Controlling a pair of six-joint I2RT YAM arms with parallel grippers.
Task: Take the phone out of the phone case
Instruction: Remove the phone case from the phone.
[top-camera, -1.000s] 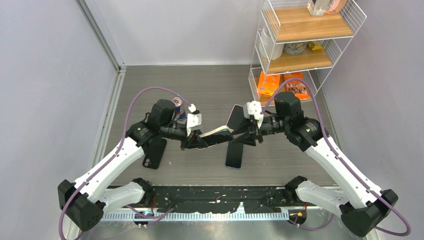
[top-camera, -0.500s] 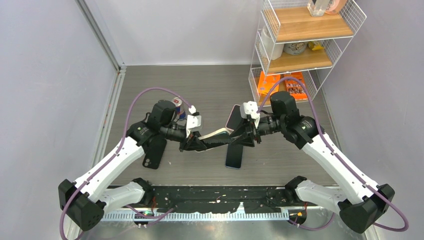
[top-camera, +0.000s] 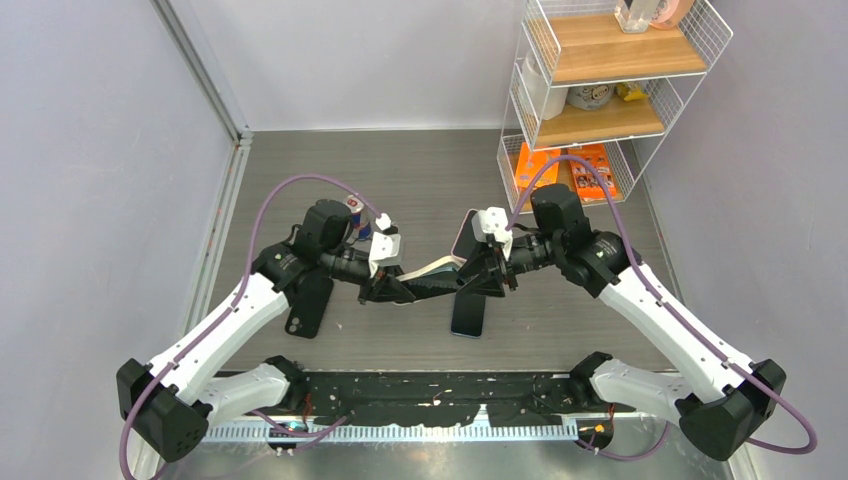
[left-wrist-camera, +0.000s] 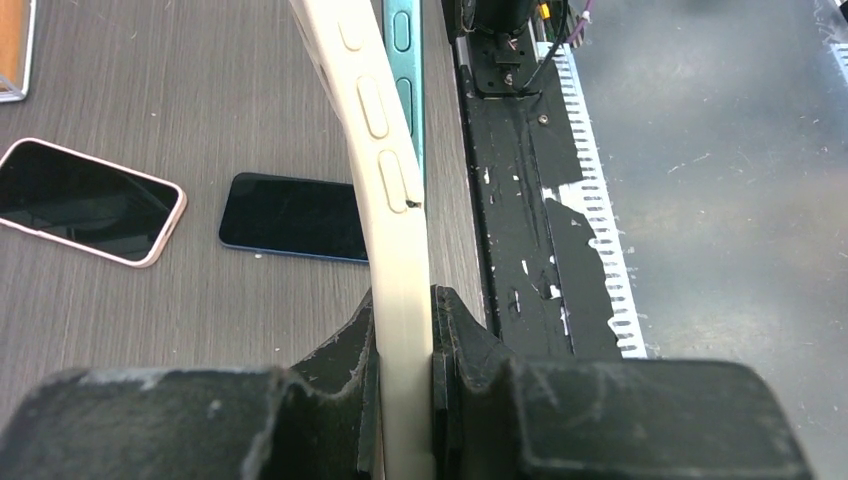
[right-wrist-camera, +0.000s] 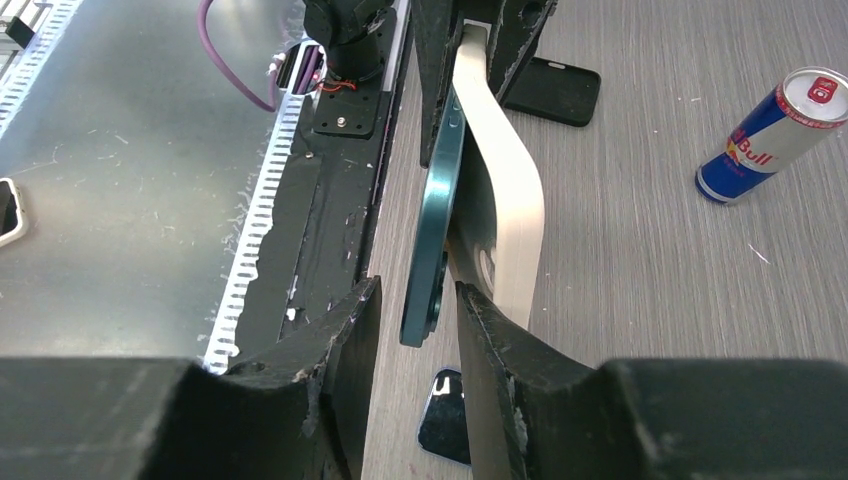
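Above the grey wood-grain table (top-camera: 420, 180), we hold the work mid-air. Our right hand (top-camera: 484, 272) has edged slightly leftward, bowing the soft cream phone case (right-wrist-camera: 505, 190) off the rigid teal phone (right-wrist-camera: 437, 235), which it pinches; separation is under way. Our left hand (top-camera: 400, 290) clamps the case's flat end.

phone (right-wrist-camera: 438, 230) between jaws | cream case (right-wrist-camera: 505, 190) peeling away

- Grey wood-grain tabletop (top-camera: 430, 170), evenly lit
- Plain pale lilac walls (top-camera: 90, 180) on three sides
- White wire rack (top-camera: 600, 80) with wooden shelves at the far right corner
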